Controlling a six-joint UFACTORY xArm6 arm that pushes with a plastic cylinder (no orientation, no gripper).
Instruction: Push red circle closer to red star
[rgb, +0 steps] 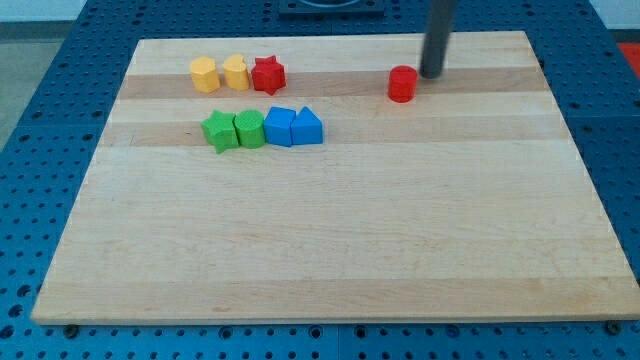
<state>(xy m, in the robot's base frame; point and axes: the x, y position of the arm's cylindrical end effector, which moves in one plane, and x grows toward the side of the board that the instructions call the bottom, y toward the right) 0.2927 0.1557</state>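
The red circle (402, 84) sits on the wooden board at the view's upper right of centre. The red star (268, 74) sits at the upper left, at the right end of a row with two yellow blocks. My tip (431, 75) is just to the right of the red circle and slightly above it in the view, very close to it or touching it. A wide stretch of board lies between the red circle and the red star.
A yellow hexagon (204, 74) and a yellow block (236, 72) sit left of the red star. Below them is a row: green star (218, 131), green block (250, 129), blue block (280, 126), blue block (308, 127). The wooden board (330, 240) lies on a blue perforated table.
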